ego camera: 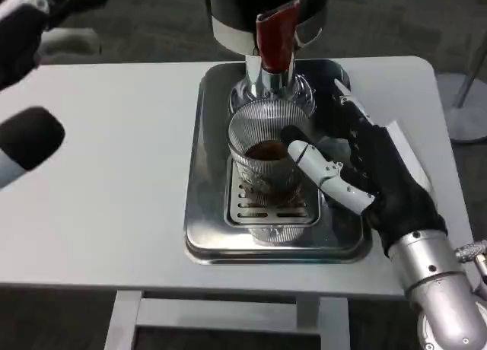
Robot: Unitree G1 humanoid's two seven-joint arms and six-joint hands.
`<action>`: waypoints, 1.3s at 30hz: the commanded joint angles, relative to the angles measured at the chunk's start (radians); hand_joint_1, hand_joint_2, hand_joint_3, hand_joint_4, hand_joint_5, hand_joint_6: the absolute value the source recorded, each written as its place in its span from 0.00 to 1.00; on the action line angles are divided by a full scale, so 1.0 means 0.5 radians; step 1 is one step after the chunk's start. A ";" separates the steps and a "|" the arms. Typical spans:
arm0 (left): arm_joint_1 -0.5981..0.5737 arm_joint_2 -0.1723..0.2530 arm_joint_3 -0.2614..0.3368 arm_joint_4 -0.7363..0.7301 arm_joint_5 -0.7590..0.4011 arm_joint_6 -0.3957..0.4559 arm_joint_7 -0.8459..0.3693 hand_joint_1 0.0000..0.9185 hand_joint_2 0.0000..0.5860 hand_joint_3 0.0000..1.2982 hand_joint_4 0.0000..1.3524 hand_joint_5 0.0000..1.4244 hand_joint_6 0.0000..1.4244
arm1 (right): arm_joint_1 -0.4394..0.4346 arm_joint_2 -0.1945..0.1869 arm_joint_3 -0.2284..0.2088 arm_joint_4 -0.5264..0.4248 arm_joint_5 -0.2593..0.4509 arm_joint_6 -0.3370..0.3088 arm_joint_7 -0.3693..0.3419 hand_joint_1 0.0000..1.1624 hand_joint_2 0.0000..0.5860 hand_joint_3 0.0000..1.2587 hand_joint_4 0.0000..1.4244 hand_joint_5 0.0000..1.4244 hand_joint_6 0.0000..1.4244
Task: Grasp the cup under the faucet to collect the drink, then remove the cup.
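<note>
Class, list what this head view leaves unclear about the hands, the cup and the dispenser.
- Left hand: cut off by the picture's left edge and blurred; grip unreadable.
- Right hand: whether the fingers touch the cup is unclear.
- Dispenser: top cut off by the upper edge.
- Flow from the faucet: too small to tell.

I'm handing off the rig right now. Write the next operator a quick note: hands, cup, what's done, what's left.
Right hand: open at the right side of the ribbed clear glass cup, not wrapped around it.
Left hand: raised at the picture's left edge, away from the work; whether it is open is unclear.
Cup: on the slotted grate of the shiny steel drip tray, directly under the red-handled chrome faucet, with dark drink inside.
Done: drink collected.
Left: grasp the cup, lift it out from under the faucet and take it clear of the tray.
</note>
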 commanded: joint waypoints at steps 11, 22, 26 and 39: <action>0.561 -0.338 -0.190 -0.122 0.503 -0.377 0.233 0.00 0.19 0.01 0.00 0.00 0.11 | 0.091 -0.090 -0.035 -0.064 0.111 -0.042 0.138 0.49 0.40 0.00 0.03 0.07 0.22; 0.852 -0.426 -0.232 -0.151 0.618 -0.471 0.322 0.00 0.15 0.01 0.00 0.00 0.10 | 0.066 -0.139 0.004 -0.037 0.115 -0.093 0.187 0.54 0.37 0.00 0.00 0.01 0.19; 0.919 -0.427 -0.226 -0.131 0.641 -0.505 0.334 0.00 0.14 0.01 0.00 0.00 0.10 | 0.063 -0.124 0.018 -0.019 0.117 -0.121 0.171 0.55 0.36 0.00 0.00 0.00 0.18; 1.100 -0.437 -0.229 -0.017 0.686 -0.564 0.362 0.00 0.10 0.01 0.00 0.00 0.10 | 0.100 -0.016 0.111 0.002 0.084 -0.137 0.114 0.55 0.36 0.00 0.00 0.00 0.15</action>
